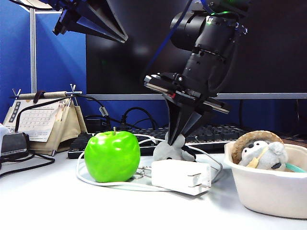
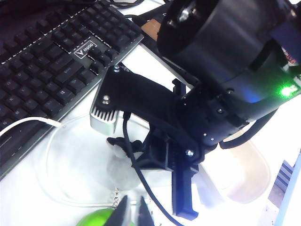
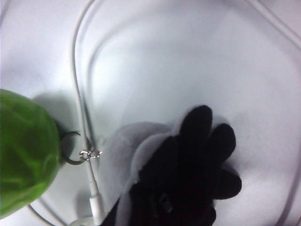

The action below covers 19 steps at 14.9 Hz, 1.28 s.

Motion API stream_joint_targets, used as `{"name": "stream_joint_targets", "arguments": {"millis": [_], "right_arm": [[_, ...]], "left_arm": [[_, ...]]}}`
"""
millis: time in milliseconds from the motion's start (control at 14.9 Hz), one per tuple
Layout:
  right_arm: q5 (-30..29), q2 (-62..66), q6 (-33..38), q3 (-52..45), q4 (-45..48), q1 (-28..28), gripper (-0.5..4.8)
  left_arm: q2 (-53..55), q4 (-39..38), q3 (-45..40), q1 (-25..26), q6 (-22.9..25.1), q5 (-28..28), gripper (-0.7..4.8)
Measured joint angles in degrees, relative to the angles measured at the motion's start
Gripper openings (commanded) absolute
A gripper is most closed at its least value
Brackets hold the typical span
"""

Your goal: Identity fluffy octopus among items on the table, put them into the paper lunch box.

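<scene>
Right gripper (image 1: 176, 140) is down behind the green apple (image 1: 112, 156), fingers pinched onto the fluffy octopus (image 1: 169, 151) on the tabletop (image 1: 72, 206). Left gripper (image 2: 133, 212) hangs high, fingers nearly together, empty. Paper lunch box (image 1: 268, 189) sits far right.

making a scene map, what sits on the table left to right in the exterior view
black pouch → beige desk calendar → shiny green apple → small grey fluffy octopus under the right gripper → cream paper lunch box holding a brown-backed plush
</scene>
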Motion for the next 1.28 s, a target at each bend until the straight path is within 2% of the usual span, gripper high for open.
{"name": "stream_joint_targets", "arguments": {"millis": [537, 738, 1275], "right_arm": [[0.09, 0.07, -0.35, 0.85, -1.11, -0.04, -0.01], [0.24, 0.04, -2.25, 5.88, -6.99, -0.07, -0.01], [6.21, -4.00, -7.26, 14.10, -22.82, -0.11, -0.01]], "left_arm": [[0.00, -0.11, 0.00, 0.00, 0.00, -0.02, 0.30], [0.00, -0.46, 0.00, 0.00, 0.00, -0.02, 0.29], [0.00, -1.73, 0.00, -0.02, 0.00, -0.02, 0.29]]}}
